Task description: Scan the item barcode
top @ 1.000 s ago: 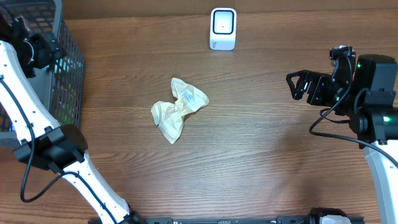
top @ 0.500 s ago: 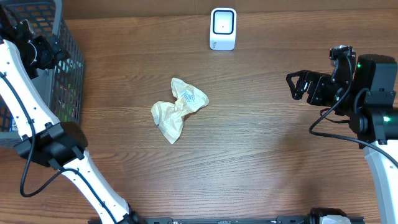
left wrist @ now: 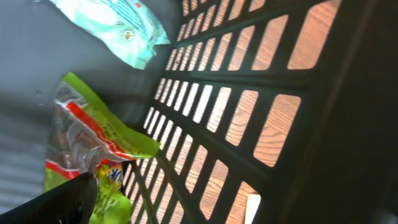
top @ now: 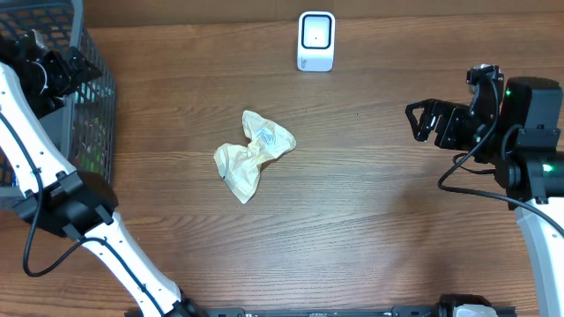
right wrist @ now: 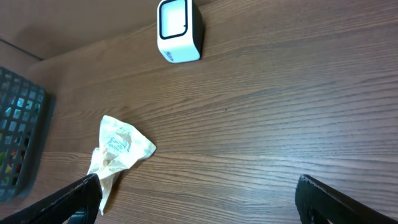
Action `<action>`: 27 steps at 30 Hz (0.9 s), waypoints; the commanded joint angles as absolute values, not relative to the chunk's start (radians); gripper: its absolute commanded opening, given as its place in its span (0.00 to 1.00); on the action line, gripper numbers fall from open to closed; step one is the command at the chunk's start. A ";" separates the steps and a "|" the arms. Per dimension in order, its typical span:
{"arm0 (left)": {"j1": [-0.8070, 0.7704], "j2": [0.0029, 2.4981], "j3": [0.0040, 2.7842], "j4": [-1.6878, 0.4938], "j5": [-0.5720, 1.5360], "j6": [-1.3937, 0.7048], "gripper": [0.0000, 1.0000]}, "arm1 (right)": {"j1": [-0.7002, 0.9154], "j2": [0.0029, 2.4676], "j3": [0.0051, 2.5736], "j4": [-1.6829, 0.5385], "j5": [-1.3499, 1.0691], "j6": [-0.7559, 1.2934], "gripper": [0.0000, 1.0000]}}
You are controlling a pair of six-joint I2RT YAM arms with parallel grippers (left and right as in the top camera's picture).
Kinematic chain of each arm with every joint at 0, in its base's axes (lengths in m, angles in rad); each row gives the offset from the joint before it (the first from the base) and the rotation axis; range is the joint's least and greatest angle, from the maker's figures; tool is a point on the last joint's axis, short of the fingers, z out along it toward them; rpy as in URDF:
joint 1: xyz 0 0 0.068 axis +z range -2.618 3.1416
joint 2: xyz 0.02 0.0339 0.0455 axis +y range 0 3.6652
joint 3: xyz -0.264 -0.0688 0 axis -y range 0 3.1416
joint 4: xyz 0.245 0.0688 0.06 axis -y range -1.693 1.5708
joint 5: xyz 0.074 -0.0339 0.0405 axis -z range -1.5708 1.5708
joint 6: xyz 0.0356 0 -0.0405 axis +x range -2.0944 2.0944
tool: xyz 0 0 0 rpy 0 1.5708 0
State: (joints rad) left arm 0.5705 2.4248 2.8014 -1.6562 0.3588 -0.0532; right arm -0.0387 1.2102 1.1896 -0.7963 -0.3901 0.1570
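Note:
A crumpled beige packet lies on the wooden table, left of centre, also seen in the right wrist view. The white barcode scanner stands at the back edge. My left gripper is over the dark mesh basket's right rim, open and empty. Its wrist view shows a green and red snack packet and a teal packet against the basket wall. My right gripper hovers at the right, open, with nothing between its fingers.
The basket takes up the table's back left corner. Bare wood lies between the beige packet, the scanner and my right arm.
My left arm has shifted slightly left and lower over the basket's rim. The right arm, the beige packet and the scanner have not moved.

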 commanded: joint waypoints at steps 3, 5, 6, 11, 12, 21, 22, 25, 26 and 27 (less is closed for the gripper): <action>0.619 2.428 2.765 -1.645 0.347 -0.045 0.99 | -0.041 1.208 1.212 -0.788 -0.398 0.157 1.00; 0.619 2.395 2.765 -1.632 0.399 -0.036 1.00 | -0.041 1.208 1.212 -0.788 -0.398 0.157 1.00; 0.619 2.374 2.765 -1.623 0.420 -0.036 1.00 | -0.041 1.208 1.212 -0.788 -0.398 0.157 1.00; 0.619 2.270 2.765 -1.595 0.446 -0.037 1.00 | -0.041 1.208 1.212 -0.790 -0.398 0.157 1.00; 0.622 2.249 2.765 -1.591 0.446 -0.037 1.00 | -0.041 1.208 1.212 -0.791 -0.398 0.157 1.00; 0.666 2.109 2.765 -1.582 0.354 -0.105 1.00 | -0.041 1.208 1.212 -0.798 -0.398 0.157 1.00; 0.673 2.105 2.765 -1.584 0.317 -0.125 1.00 | -0.041 1.208 1.212 -0.800 -0.398 0.157 1.00; 0.696 2.107 2.764 -1.599 0.193 -0.179 1.00 | -0.041 1.208 1.212 -0.805 -0.398 0.157 1.00; 0.701 2.114 2.762 -1.602 0.166 -0.187 1.00 | -0.041 1.208 1.212 -0.808 -0.398 0.157 1.00; 0.704 2.122 2.761 -1.605 0.149 -0.188 1.00 | -0.041 1.208 1.212 -0.810 -0.398 0.157 1.00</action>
